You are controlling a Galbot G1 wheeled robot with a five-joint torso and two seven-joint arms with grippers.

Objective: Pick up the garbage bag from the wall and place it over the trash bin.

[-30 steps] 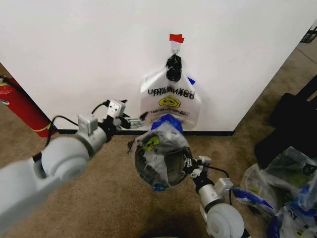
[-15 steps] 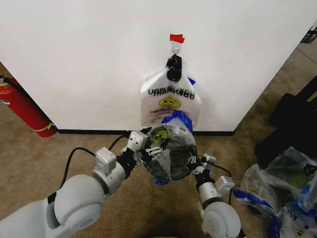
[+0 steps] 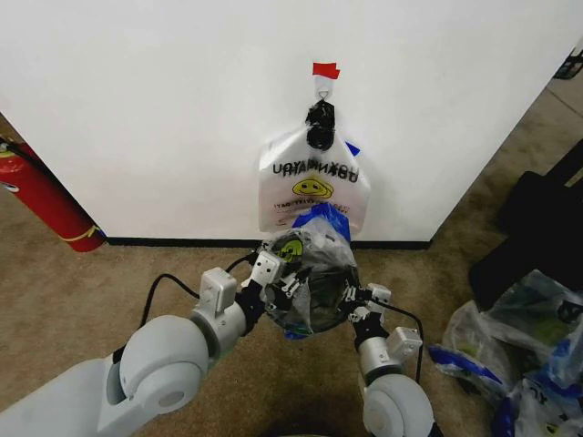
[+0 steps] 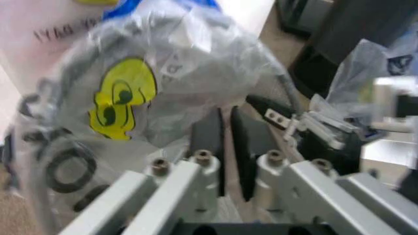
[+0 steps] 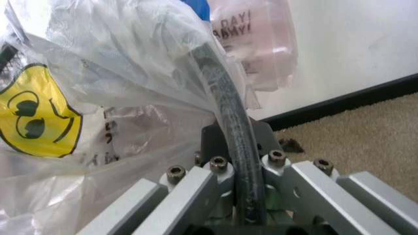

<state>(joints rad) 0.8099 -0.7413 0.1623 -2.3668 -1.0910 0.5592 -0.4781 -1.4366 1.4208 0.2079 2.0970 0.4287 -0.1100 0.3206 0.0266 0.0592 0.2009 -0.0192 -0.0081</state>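
The right gripper point(image 5: 238, 191) is clenched on the dark rim of the trash bin point(image 3: 310, 296), holding it tipped toward the camera in front of the wall point(image 3: 164, 109), with the garbage bag point(image 3: 305, 264) draped over its mouth. The left gripper point(image 4: 225, 147), fingers nearly together with a narrow gap, presses against the bag film on the bin's left side beside a yellow face print; whether it pinches the plastic cannot be told. A second bag point(image 3: 312, 187) hangs from the hook point(image 3: 322, 89) just behind, bare carpet point(image 3: 137, 273) lies on the left, and heaped bags point(image 3: 524, 350) crowd the right.
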